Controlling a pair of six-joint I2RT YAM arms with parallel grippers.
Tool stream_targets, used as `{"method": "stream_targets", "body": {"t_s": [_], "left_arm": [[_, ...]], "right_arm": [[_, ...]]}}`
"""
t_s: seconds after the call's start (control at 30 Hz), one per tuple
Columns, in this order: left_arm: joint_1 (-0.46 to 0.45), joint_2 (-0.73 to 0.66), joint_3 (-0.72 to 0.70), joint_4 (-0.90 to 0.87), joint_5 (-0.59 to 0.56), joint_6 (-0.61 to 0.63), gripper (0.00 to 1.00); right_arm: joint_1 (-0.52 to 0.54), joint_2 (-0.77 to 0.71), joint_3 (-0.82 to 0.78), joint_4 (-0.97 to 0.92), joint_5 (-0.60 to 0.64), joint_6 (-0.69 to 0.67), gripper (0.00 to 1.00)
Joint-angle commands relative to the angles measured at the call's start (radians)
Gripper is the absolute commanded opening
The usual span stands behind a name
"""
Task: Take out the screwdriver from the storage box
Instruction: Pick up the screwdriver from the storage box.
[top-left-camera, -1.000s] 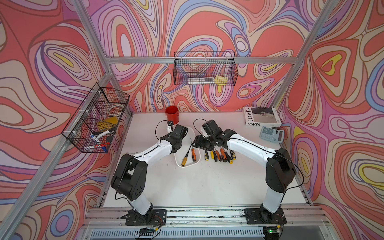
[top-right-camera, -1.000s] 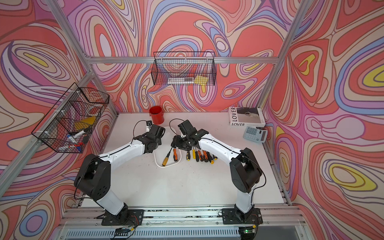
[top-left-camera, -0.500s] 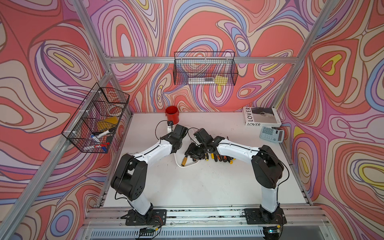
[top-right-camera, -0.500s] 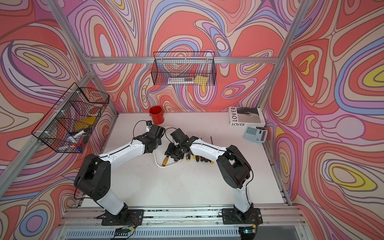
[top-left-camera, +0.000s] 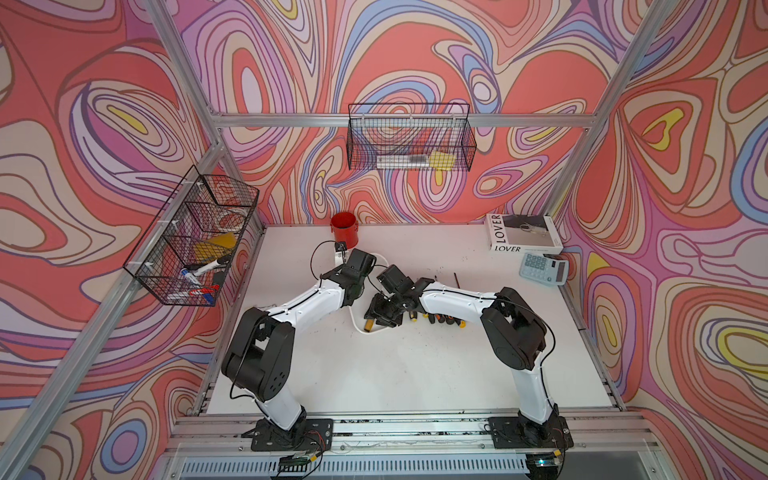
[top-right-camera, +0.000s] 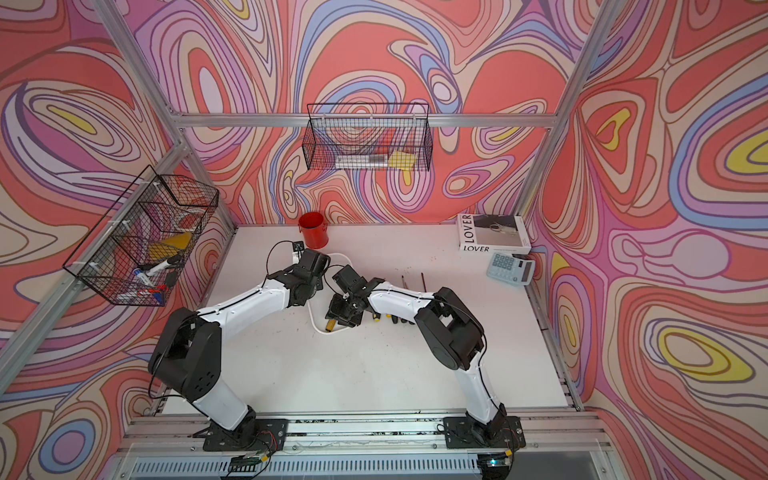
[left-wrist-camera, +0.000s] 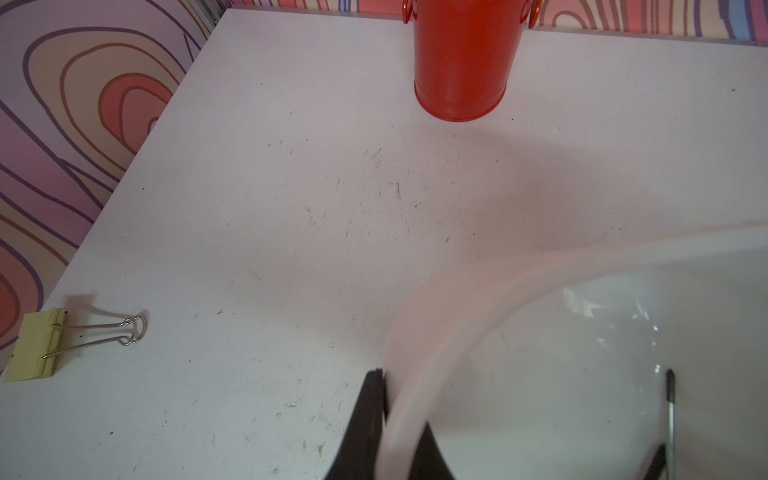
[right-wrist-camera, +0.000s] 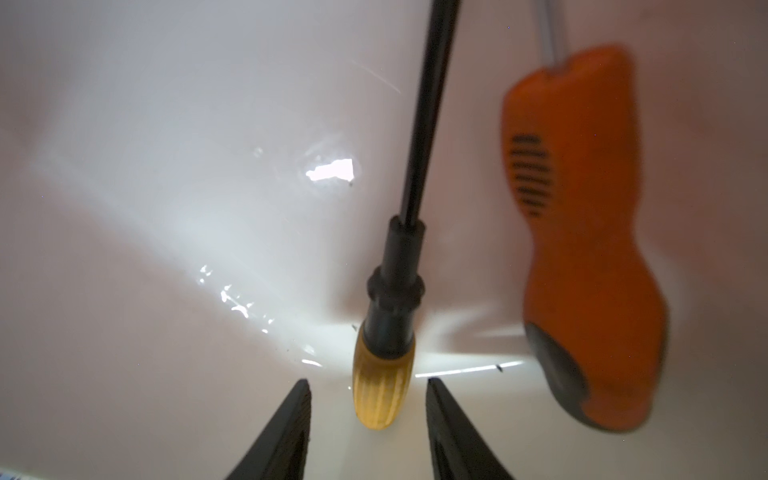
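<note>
In a top view, the shallow white plastic storage box (top-left-camera: 357, 328) sits mid-table, mostly hidden beneath both black wrists, so only its rounded, rolled rim shows. A glossy red metal cup (top-left-camera: 344, 229) stands behind it. Loose orange-and-black screwdrivers (top-left-camera: 442, 319) lie just beside it, under the right forearm. A white book (top-left-camera: 524, 232) and a pale calculator (top-left-camera: 543, 269) lie well apart from it.

The left wrist view shows the left gripper (left-wrist-camera: 399, 419) pressed together on the box's smooth curved rim, with one black finger outside and one inside. A yellow binder clip (left-wrist-camera: 35, 347) lies on the scuffed white tabletop (left-wrist-camera: 270, 228).

In the right wrist view, the right gripper (right-wrist-camera: 369, 388) is spread. Its tapered black fingers (right-wrist-camera: 286, 436) stand either side of the ribbed yellow-handled screwdriver (right-wrist-camera: 384, 374), with a gap on each side. The screwdriver lies on the glossy box floor beside a blurred, contoured orange-handled screwdriver (right-wrist-camera: 582, 270).
</note>
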Motion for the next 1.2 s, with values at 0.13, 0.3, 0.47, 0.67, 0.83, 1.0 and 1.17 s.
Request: {"method": "stream_targets", "body": {"t_s": [0.13,0.3,0.47,0.67,0.83,1.0,1.17], "left_arm": [[-0.001,0.009,-0.002,-0.014,-0.016,0.004,0.0],[0.0,0.005,-0.001,-0.017,-0.015,0.009,0.0],[-0.002,0.003,-0.003,-0.018,-0.017,0.015,0.0],[-0.001,0.007,-0.001,-0.016,-0.011,0.014,0.0],[-0.001,0.006,-0.003,-0.016,-0.02,0.027,0.0],[-0.001,0.007,-0.003,-0.015,-0.024,0.029,0.0],[-0.001,0.018,0.0,-0.016,-0.017,0.02,0.0]], "right_arm": [[0.007,0.054,0.028,-0.075,0.053,0.019,0.42],[0.006,0.079,0.026,-0.091,0.079,0.027,0.37],[0.011,0.098,0.052,-0.13,0.143,0.008,0.36],[0.015,0.125,0.071,-0.152,0.221,-0.007,0.35],[0.015,0.132,0.07,-0.134,0.226,-0.009,0.24],[0.015,0.092,0.05,-0.1,0.236,-0.016,0.1],[0.016,0.025,0.01,-0.042,0.249,-0.04,0.0]]}}
